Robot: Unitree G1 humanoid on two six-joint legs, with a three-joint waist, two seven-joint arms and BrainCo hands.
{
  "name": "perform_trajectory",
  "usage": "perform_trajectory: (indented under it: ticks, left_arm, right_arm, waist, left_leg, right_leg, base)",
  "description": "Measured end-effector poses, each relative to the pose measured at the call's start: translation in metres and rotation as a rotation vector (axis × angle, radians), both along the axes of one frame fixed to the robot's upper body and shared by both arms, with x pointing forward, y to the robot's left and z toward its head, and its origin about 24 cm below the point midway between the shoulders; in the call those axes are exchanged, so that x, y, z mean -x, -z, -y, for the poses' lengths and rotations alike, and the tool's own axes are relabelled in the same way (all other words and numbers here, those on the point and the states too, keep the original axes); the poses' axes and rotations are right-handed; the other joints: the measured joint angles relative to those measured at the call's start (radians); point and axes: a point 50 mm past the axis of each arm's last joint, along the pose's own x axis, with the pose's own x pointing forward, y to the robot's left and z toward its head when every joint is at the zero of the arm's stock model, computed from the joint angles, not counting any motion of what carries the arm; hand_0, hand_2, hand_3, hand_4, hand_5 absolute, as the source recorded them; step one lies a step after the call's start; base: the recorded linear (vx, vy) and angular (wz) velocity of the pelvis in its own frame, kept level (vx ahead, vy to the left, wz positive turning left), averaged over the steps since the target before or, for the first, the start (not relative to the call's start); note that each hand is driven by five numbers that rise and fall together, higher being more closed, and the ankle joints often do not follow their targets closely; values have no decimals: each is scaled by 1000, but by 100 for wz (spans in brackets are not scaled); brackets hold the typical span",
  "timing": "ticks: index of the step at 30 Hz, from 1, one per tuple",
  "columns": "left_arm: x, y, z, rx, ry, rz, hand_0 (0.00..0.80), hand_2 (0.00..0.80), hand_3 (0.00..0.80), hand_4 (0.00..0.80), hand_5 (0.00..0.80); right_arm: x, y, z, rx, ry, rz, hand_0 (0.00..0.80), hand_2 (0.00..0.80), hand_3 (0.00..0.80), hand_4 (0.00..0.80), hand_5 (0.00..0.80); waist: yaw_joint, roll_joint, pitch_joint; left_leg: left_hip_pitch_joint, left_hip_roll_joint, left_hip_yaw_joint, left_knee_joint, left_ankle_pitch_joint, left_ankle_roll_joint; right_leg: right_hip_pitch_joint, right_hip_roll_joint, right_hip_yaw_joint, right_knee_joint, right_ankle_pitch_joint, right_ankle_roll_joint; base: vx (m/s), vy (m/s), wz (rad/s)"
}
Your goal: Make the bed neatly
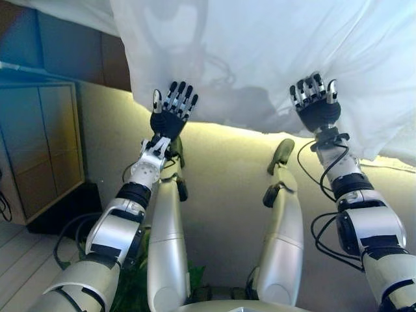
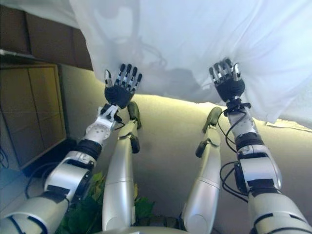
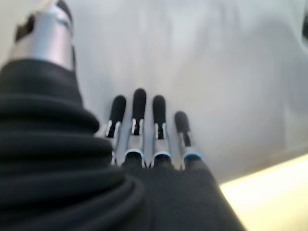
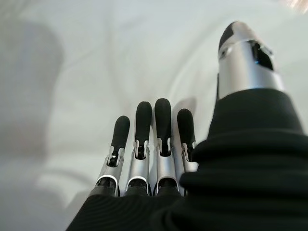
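A white sheet (image 1: 273,45) hangs over the edge of the bed and fills the upper part of both eye views. My left hand (image 1: 173,110) is held up at the sheet's lower hem near its left corner, fingers straight and spread, holding nothing. My right hand (image 1: 316,101) is raised further right with straight fingers whose tips lie against the hanging sheet (image 4: 96,72). In the left wrist view the fingers (image 3: 139,120) point at the white cloth (image 3: 202,72) from close by.
Below the sheet's hem the pale floor is lit yellowish. A wooden cabinet (image 1: 39,143) stands at the left, with pale floor (image 1: 19,260) in front of it.
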Motion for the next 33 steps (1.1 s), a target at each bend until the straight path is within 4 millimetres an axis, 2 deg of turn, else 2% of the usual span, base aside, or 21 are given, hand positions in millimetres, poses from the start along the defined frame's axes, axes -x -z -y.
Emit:
perform_trajectory:
  ticks: [3,6,12,16,20,22,25,29,33]
  left_arm:
    - [1,7,-7,-45,-45,-49,0,0,0,0,0]
    - [-1,3,-15,-73,-96,-62,0,0,0,0,0]
    - [-2,0,-21,-117,-151,-52,0,0,0,0,0]
    - [2,5,-27,-132,-172,-69,0,0,0,0,0]
    - [13,23,-44,-135,-207,-110,0,0,0,0,0]
    - [23,40,-56,-110,-236,-148,0,0,0,0,0]
    - [46,70,-79,-65,-311,-228,0,0,0,0,0]
    - [78,104,-103,-21,-398,-323,0,0,0,0,0]
    - [97,123,-111,8,-422,-375,0,0,0,0,0]
  right_arm:
    - [4,14,8,-18,30,-74,0,0,0,0,0]
    - [11,27,19,-71,83,-124,0,0,0,0,0]
    - [34,55,55,-144,240,-248,0,0,0,0,0]
    - [50,68,74,-224,346,-309,0,0,0,0,0]
    - [71,82,96,-259,447,-353,0,0,0,0,0]
    - [88,94,109,-257,498,-391,0,0,0,0,0]
    - [113,115,118,-275,537,-423,0,0,0,0,0]
    - [153,141,130,-313,597,-463,0,0,0,0,0]
    - [183,158,136,-353,631,-502,0,0,0,0,0]
  waist:
    - [1,3,1]
    - [-2,4,1]
    - [-3,10,1]
    - [1,21,5]
    - [0,37,6]
    - [1,50,7]
    - [0,61,4]
    - [-1,78,5]
    - [-3,79,4]
  left_leg:
    - [-8,-3,21,37,-26,17]
    - [-19,-2,37,58,-40,28]
    - [-31,-1,58,55,-50,31]
    - [-31,-1,65,46,-41,24]
    - [-7,-7,76,39,-41,24]
    - [28,-13,82,32,-42,26]
    - [100,-18,92,-2,-40,29]
    - [207,-20,92,-51,-31,29]
    - [329,-21,91,-109,-21,22]
  right_leg:
    - [-11,-9,30,4,1,2]
    - [-27,-12,46,9,3,3]
    - [-60,-11,68,3,9,1]
    - [-70,-13,73,3,10,3]
    - [-59,-24,77,5,11,5]
    - [-33,-30,84,5,10,3]
    - [24,-40,89,-3,6,4]
    - [132,-42,68,-34,6,4]
    - [257,-43,37,-73,3,5]
  base:
    - [55,93,-8]
    - [6,83,-9]
    - [-11,46,-6]
    - [-16,16,-1]
    - [12,48,1]
    - [0,0,0]
    - [20,-42,2]
    - [24,-88,0]
    - [41,-51,1]
